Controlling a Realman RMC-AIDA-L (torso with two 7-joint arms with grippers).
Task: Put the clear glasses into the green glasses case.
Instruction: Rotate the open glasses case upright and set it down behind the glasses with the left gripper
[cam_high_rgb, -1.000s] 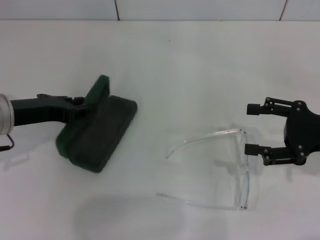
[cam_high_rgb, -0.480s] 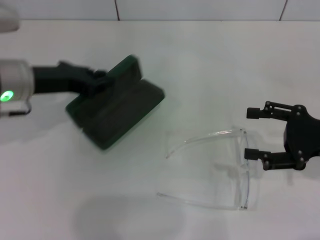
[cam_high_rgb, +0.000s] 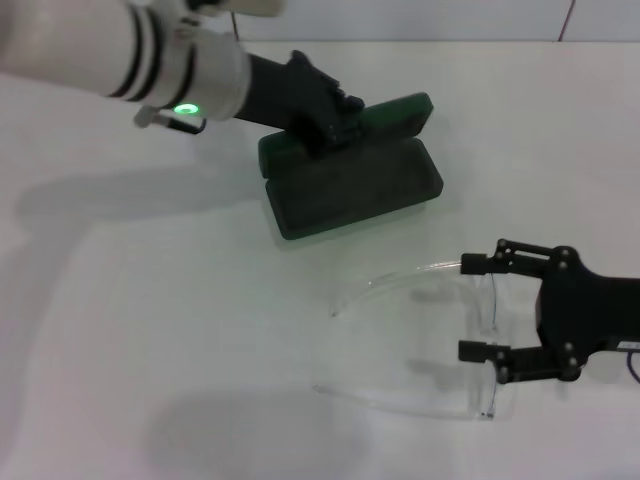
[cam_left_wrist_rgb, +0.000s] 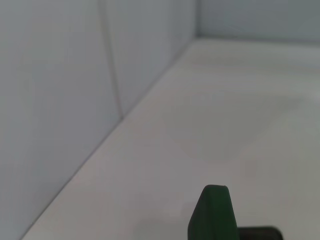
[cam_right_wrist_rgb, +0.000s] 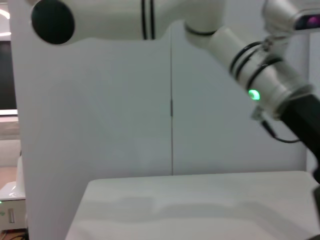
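Note:
The green glasses case (cam_high_rgb: 350, 190) is held open above the back centre of the white table, its lid (cam_high_rgb: 395, 112) standing up on the far side. My left gripper (cam_high_rgb: 335, 118) reaches in from the upper left and is shut on the lid's middle. The left wrist view shows only a green edge of the lid (cam_left_wrist_rgb: 212, 212). The clear glasses (cam_high_rgb: 487, 390) lie unfolded at the front right, arms pointing left. My right gripper (cam_high_rgb: 479, 308) is open, well above the glasses.
A white wall with tile seams (cam_high_rgb: 232, 18) runs along the table's back edge. The right wrist view looks across the bare table (cam_right_wrist_rgb: 190, 200) at my left arm (cam_right_wrist_rgb: 265, 85) and the wall.
My left arm has carried the open case from the left side to the back centre, turning it. The right gripper has moved left and nearer, to above the glasses.

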